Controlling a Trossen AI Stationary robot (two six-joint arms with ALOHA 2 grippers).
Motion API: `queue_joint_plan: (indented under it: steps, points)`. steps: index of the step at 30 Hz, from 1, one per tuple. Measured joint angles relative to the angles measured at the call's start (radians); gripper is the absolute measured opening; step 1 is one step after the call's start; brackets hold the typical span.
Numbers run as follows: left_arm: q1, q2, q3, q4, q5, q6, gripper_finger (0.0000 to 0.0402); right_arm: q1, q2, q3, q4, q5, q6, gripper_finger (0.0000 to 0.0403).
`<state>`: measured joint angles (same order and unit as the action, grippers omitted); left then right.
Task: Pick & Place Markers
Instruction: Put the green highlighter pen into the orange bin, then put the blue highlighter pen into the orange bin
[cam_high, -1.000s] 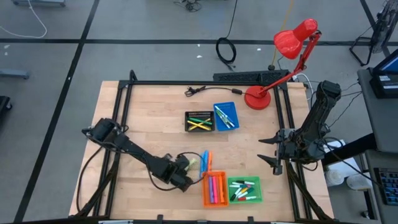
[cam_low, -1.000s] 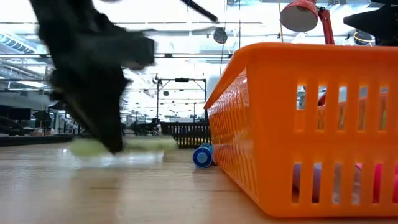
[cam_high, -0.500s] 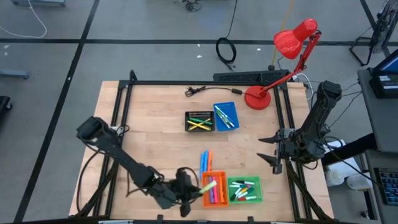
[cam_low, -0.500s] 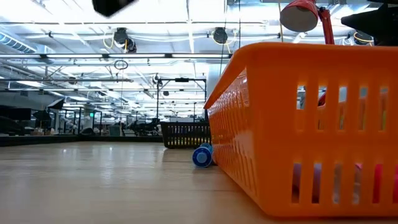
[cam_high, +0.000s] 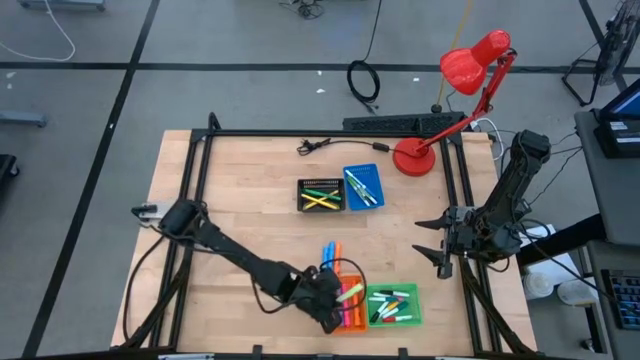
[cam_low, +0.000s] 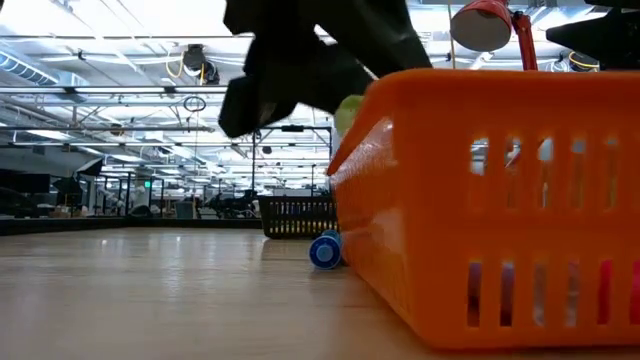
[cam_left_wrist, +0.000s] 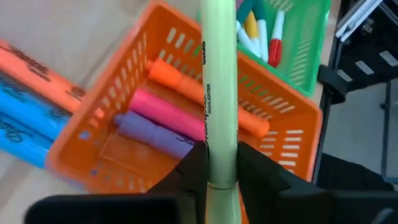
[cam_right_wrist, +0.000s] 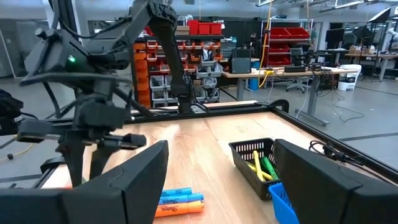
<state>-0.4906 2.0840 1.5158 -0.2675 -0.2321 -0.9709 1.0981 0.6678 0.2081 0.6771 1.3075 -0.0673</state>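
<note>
high: overhead, straight down | low: tabletop level | both show orange tray (cam_high: 347, 300)

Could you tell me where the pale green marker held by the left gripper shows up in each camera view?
High view: pale green marker at the left gripper, over the orange tray.
Low view: a pale green bit at the tray's rim, under the dark arm.
Left wrist view: upright in the middle, pinched between the fingers.
Right wrist view: cannot be made out.
Shared landmark: the orange tray.
</note>
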Motion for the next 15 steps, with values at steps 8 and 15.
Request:
queue_joint_plan:
  steps: [8,15]
  points:
    - [0.022,0.004,0.0,-0.006,0.057,-0.002,0.0197,0.001,0.0,0.0,0.0,0.0,0.0,0.0279]
    - [0.026,-0.016,0.0,-0.034,0.112,0.0,0.0251,0.001,0.0,0.0,0.0,0.0,0.002,0.0279]
